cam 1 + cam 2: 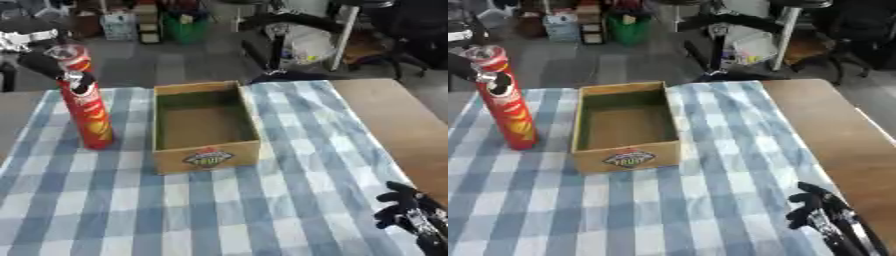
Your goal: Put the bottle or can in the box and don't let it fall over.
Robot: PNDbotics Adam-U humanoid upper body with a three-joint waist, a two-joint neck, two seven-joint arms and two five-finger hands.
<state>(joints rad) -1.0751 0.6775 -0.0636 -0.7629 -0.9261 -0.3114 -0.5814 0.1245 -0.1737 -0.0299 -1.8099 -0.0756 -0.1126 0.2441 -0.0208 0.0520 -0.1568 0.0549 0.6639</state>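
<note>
A tall red can with a clear lid stands upright on the blue-and-white checked cloth, just left of the box. The open cardboard box is empty and has a printed label on its front wall. My left hand comes in from the upper left, and its dark fingers and thumb wrap the can's upper part just below the lid. My right hand rests at the lower right corner, fingers pointing left and relaxed, holding nothing.
Bare brown tabletop lies right of the cloth. Beyond the table's far edge are a grey floor, a black chair, a green bin and stacked boxes.
</note>
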